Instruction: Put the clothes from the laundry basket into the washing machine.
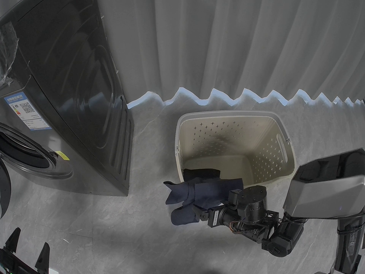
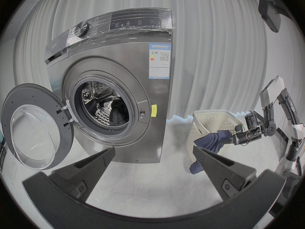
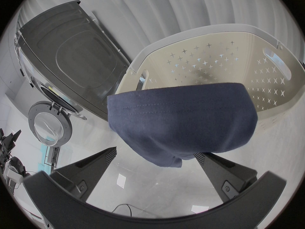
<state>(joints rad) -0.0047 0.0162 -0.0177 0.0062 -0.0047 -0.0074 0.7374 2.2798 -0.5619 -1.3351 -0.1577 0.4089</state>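
A navy cloth [image 1: 201,195] hangs over the near left corner of the cream laundry basket [image 1: 235,115], part of it outside the wall. My right gripper [image 1: 199,212] is right against it, well above the floor. In the right wrist view the cloth [image 3: 181,121] covers one fingertip [image 3: 203,159], and the right gripper [image 3: 154,155] stands open with its fingers wide apart. The washing machine [image 2: 127,80] has its round door [image 2: 35,128] swung open, and dark clothes [image 2: 119,113] lie in the drum. My left gripper [image 2: 154,151] is open and low, facing the drum.
A white curtain [image 1: 228,39] hangs behind the basket and the machine. Bare grey floor [image 1: 144,217] lies between the machine and the basket. The open door stands out to the machine's front left.
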